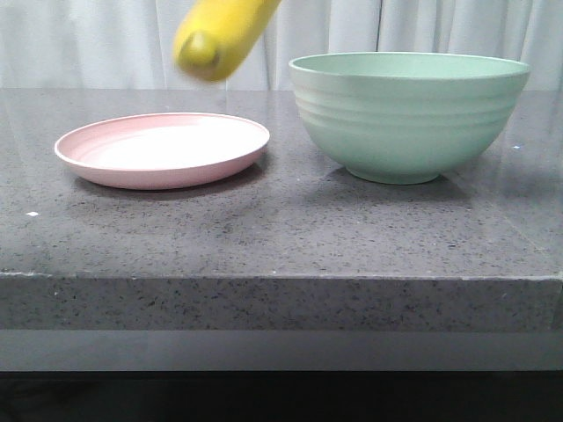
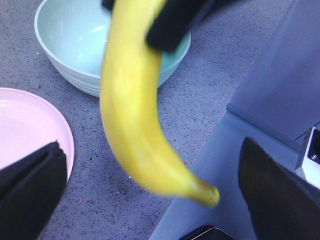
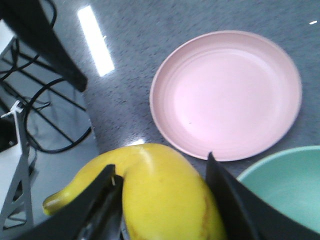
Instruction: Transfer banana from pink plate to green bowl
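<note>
The banana (image 1: 215, 37) is seen lifted clear of the pink plate (image 1: 132, 167), hanging above the gap between the plate's right rim and the green bowl (image 1: 409, 119). Only its lower end shows in the front view, slightly blurred. The plate is bare; nothing is seen inside the bowl.

Right claw (image 3: 162, 200): closed on the banana, one dark finger pressed to each side of the thick mid-section, as shown in the right wrist view. The same grip appears from the left wrist view as a dark finger across the fruit's upper part.

Left claw (image 2: 150, 195): fingers spread wide, nothing held; it is positioned off the near table (image 1: 281, 229) edge, looking at the banana from its side.

Handling, judged: the banana is taken to be light, fairly firm but bruisable, with a smooth skin that may slip or swing under a loose pinch. The curved body hangs long below the grip, so some rotation about the fingers is possible. A hold across the plump middle is considered best; moderate pressure only.

Step judged: carry to the right over the bowl rim, then lowering and release remain to be done.
</note>
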### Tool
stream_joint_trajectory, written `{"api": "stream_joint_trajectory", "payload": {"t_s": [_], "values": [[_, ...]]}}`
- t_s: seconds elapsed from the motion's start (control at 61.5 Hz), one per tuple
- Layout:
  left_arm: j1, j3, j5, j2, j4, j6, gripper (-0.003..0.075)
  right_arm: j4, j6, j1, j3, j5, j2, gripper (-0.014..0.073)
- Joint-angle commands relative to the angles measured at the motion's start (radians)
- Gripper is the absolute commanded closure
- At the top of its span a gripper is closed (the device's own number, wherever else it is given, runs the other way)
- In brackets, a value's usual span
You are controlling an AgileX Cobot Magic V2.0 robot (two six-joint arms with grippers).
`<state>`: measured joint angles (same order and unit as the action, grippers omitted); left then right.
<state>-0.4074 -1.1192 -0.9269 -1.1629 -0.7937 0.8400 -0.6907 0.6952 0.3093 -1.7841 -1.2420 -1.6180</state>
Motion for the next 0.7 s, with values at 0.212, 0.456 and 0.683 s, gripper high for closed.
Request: {"api": "stream_joint_trajectory", "payload": {"t_s": [0.212,0.456,0.683], "values": [[-0.005,-0.033,0.031,0.023,-0.047,-0.008,0.0042,0.085,-0.132,-0.172,-0.092,0.039,0.047,0.0393],[-0.005,-0.033,0.031,0.023,-0.047,-0.008,0.0042,0.084,-0.159,-0.291,-0.091,0.038,-0.006,0.0393],[-0.005,-0.033,0.031,0.023,-0.047,-0.008,0.0042,0.080,-0.159,-0.308,-0.091,0.042,-0.094,0.0391]]}}
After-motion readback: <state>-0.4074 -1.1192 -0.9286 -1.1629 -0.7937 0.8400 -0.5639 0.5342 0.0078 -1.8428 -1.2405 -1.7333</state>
